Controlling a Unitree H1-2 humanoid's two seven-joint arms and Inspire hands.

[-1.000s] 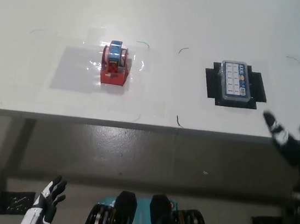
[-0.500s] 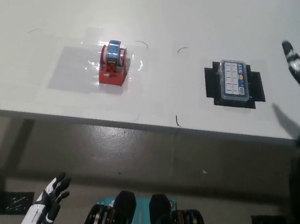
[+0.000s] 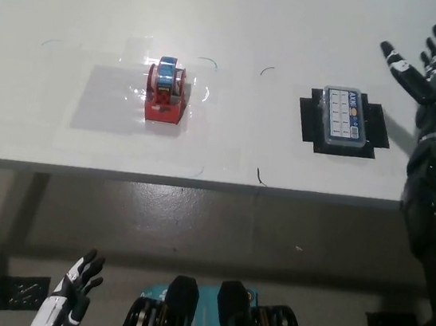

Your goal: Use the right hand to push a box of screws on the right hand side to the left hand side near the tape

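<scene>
On the worktop (image 3: 244, 22), seen from the head camera, nothing of the push is showing as done: the box of screws (image 3: 342, 119) is sitting on its black mat (image 3: 310, 120) at about 2 o'clock from the picture's middle, well apart from the tape (image 3: 166, 92), which is standing in its red dispenser at about 10 o'clock. By my judgement the whole slide is waiting to be made, with the box needing to travel toward 9 o'clock across the bare middle of the surface until it is lying near the tape.

Relative to the box, the right hand (image 3: 433, 69) is hovering at about 2 o'clock, up and off to the outer side, apart from the box and not touching it. Its fingers are spreading wide and holding nothing. To push, it is likely needing to come down beside the box's 3 o'clock edge first.

Low at 7 o'clock in the picture, below the worktop's front edge, the left hand (image 3: 69, 300) is resting with fingers apart and empty.
</scene>
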